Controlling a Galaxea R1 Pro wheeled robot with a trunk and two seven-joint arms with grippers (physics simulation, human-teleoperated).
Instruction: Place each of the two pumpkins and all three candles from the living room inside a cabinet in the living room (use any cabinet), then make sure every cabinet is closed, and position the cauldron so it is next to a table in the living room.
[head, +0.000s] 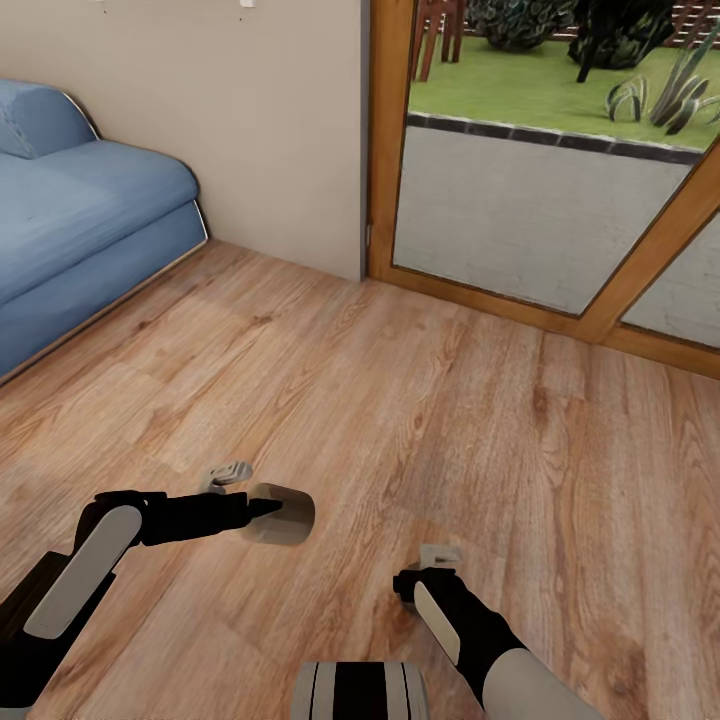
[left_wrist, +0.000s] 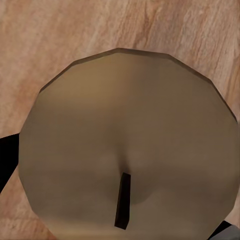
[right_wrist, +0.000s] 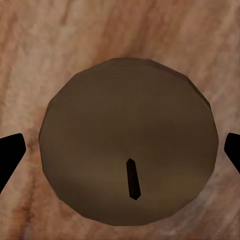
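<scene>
Candle A (left_wrist: 130, 145): stubby beige-grey cylinder, faceted rim, short dark wick (left_wrist: 123, 201); seen end-on straight ahead of the left gripper (head: 268, 509), top face toward the wrist camera; in the head view it sits at the fingertips, above the plank floor, tilted on its side; grip contact not resolvable.

Candle B (right_wrist: 129, 142): same form, darker in shade, small dark wick (right_wrist: 132, 179); lies between the right gripper's black fingertips (right_wrist: 10, 155), which stand clear of its rim on both sides.
</scene>
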